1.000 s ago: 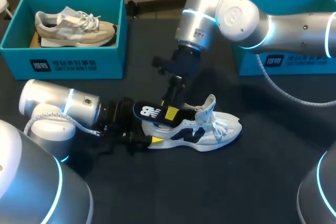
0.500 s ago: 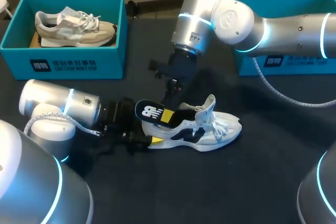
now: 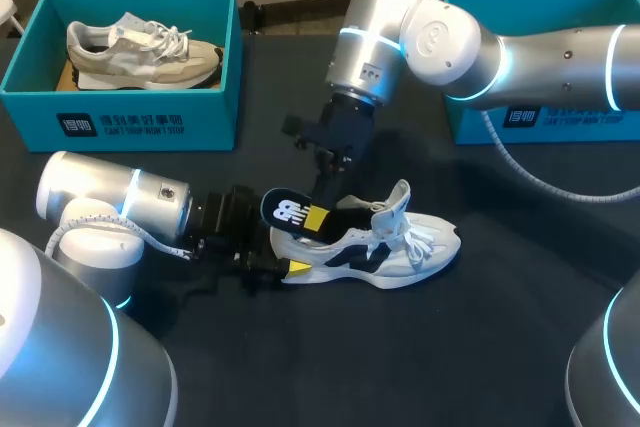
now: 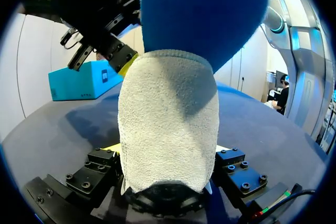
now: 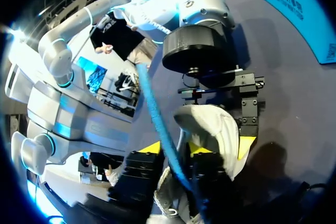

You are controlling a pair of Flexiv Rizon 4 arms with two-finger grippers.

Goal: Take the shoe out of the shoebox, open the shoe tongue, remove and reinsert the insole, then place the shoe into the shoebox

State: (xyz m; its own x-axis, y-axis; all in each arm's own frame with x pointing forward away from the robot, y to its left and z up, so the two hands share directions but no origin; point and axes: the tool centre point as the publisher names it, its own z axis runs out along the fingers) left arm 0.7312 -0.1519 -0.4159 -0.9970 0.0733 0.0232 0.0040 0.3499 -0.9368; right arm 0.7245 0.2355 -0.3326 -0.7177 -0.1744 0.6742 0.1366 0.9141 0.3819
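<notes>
A dark table (image 3: 400,357) carries everything. The right arm (image 3: 520,47) comes in over the middle and the left arm (image 3: 110,209) lies low along the near left. One teal shoebox (image 3: 140,125) stands at the far left with a beige sneaker (image 3: 140,49) inside, and a second teal shoebox (image 3: 560,119) stands at the far right behind the right arm. The white sneaker with navy panels (image 3: 405,247) rests on its sole out on the table between the boxes, toe pointing right and tongue pulled up. The left gripper (image 3: 288,259) clamps the sneaker's heel from both sides. The right gripper (image 3: 318,215) pinches the dark blue insole (image 3: 287,212), whose heel end is raised clear of the collar while its front is down inside the sneaker.
</notes>
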